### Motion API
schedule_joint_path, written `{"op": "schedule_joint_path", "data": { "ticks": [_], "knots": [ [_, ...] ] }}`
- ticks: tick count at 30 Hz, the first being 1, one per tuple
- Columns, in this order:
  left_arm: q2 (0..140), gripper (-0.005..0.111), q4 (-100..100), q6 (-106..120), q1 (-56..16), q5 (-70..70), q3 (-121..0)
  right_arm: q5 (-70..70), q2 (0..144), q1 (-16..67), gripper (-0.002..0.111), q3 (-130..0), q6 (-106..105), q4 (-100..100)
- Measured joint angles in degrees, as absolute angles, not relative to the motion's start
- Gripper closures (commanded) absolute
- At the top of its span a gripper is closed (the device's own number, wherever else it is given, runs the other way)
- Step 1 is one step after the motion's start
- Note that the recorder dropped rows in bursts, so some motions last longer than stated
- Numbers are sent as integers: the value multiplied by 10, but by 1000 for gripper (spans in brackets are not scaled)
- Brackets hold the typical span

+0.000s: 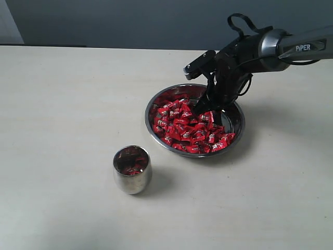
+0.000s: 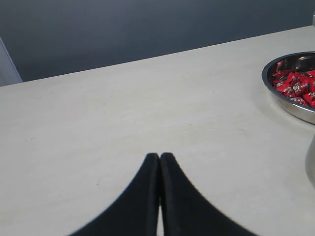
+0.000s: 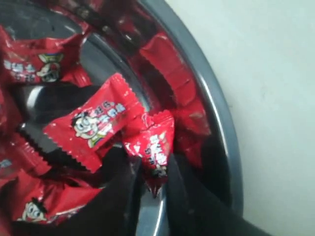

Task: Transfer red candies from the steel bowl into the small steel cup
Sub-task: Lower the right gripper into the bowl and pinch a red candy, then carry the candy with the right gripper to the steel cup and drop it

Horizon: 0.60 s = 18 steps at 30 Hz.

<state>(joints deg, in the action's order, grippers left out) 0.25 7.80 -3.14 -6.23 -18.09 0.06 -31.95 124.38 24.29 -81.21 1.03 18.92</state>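
Observation:
The steel bowl (image 1: 149, 125) sits right of centre, filled with red candies (image 1: 190, 130). My right gripper (image 1: 210, 112) reaches down into its far side. In the right wrist view the gripper (image 3: 155, 169) has its two dark fingers pressed on either side of one red candy (image 3: 153, 145), near the bowl's rim (image 3: 216, 108). The small steel cup (image 1: 132, 171) stands upright in front and to the left, with a few red candies inside. My left gripper (image 2: 160, 156) is shut on nothing above bare table, out of the exterior view. The left wrist view shows the bowl (image 2: 290, 105) off to one side.
The pale tabletop (image 1: 62, 114) spreads wide around the bowl and cup. A dark wall runs behind the table's far edge. The cup's side (image 2: 311, 162) just shows at the edge of the left wrist view.

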Motion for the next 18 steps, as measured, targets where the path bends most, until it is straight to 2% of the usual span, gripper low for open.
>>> {"op": "schedule_joint_path", "data": {
  "ticks": [2,18],
  "knots": [
    [2,106,78,-31,-62,-181,1,-319,1244,243,109,-812,10,189],
    [2,106,78,-31,-62,-181,1,-342,1199,243,109,-812,11,157]
  ]
}}
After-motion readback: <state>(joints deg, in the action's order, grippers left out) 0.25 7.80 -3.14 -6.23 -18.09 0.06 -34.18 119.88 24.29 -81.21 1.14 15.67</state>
